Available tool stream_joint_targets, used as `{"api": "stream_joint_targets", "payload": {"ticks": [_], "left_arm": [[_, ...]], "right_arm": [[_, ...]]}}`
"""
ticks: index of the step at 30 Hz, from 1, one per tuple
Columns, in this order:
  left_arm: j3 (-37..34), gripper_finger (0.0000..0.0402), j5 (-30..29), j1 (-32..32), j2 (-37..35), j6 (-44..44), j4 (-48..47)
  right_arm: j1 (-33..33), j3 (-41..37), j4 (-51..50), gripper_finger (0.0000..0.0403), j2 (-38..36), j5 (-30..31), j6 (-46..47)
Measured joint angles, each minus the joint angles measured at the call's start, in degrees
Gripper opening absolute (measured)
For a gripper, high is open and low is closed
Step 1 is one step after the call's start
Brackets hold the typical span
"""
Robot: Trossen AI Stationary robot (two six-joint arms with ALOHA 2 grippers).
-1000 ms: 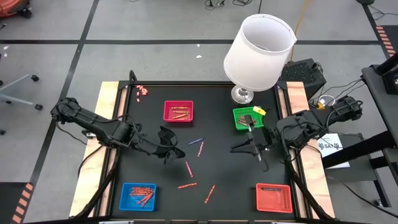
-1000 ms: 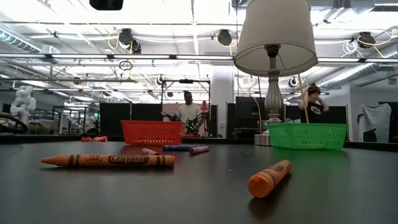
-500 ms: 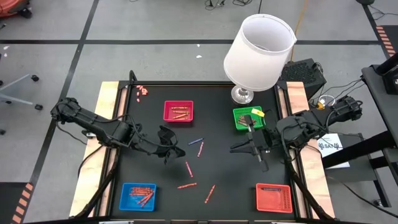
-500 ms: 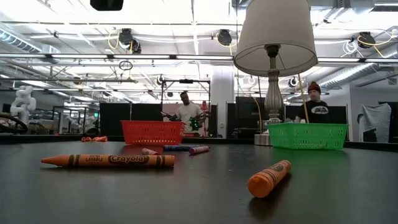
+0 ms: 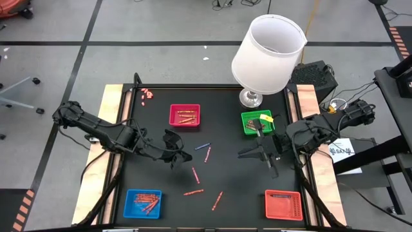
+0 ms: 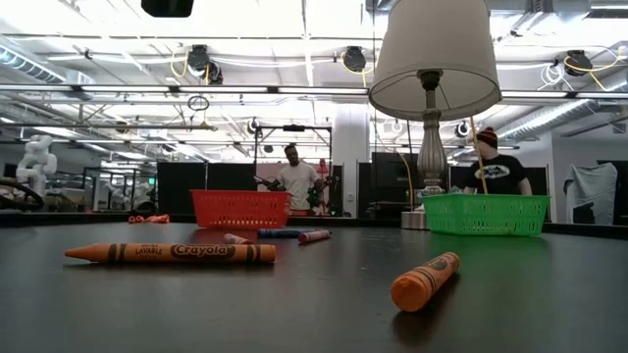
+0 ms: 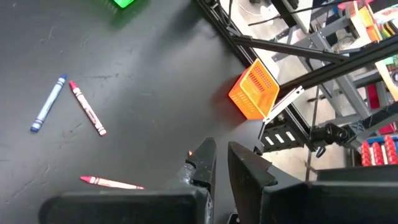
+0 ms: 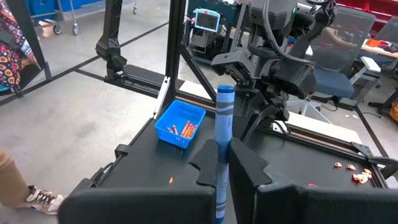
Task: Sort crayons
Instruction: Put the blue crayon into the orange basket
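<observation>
My right gripper [image 5: 248, 153] hangs over the table's right half, shut on a blue crayon [image 8: 224, 124]. My left gripper [image 5: 177, 156] hangs over the left half and faces it. On the black table [image 5: 232, 180] between them lie loose crayons: a blue one [image 5: 203, 145], two pink-red ones [image 5: 207, 153] and two orange ones [image 5: 194, 174], [image 5: 193, 192], [image 5: 217, 200]. The low view shows two orange crayons [image 6: 169, 252], [image 6: 424, 280] lying flat and no gripper. My right gripper pinches the blue crayon between its two fingers [image 8: 245, 168]. The crayon's upper end [image 8: 225, 96] sticks out well past the fingertips and its lower part runs down between them. The fingers come about level from the table's right side. The crayon is lifted clear of the table.
Four small trays stand around the crayons: red [image 5: 185, 115] and green [image 5: 257, 122] at the far side, blue [image 5: 143, 202] and orange-red [image 5: 283, 204] at the near side. A white-shaded lamp [image 5: 267, 55] stands far right. Pink bits [image 5: 147, 94] lie far left.
My right gripper has rolled a little about its own pointing line, staying in place with the blue crayon. People in the room beyond the table have moved.
</observation>
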Motion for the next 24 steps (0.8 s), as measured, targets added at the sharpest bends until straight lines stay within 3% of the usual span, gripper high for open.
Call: {"api": "stream_joint_targets", "payload": {"ticks": [9,24], "left_arm": [[0.0,0.0042,0.0,0.0,0.0,-1.14,-0.01],[0.0,0.0042,0.0,0.0,0.0,-0.64,-0.22]], "right_arm": [[0.0,0.0,0.0,0.0004,-0.09,-0.05,1.24],[0.01,0.0,0.01,0.0004,-0.11,-0.07,30.42]]}}
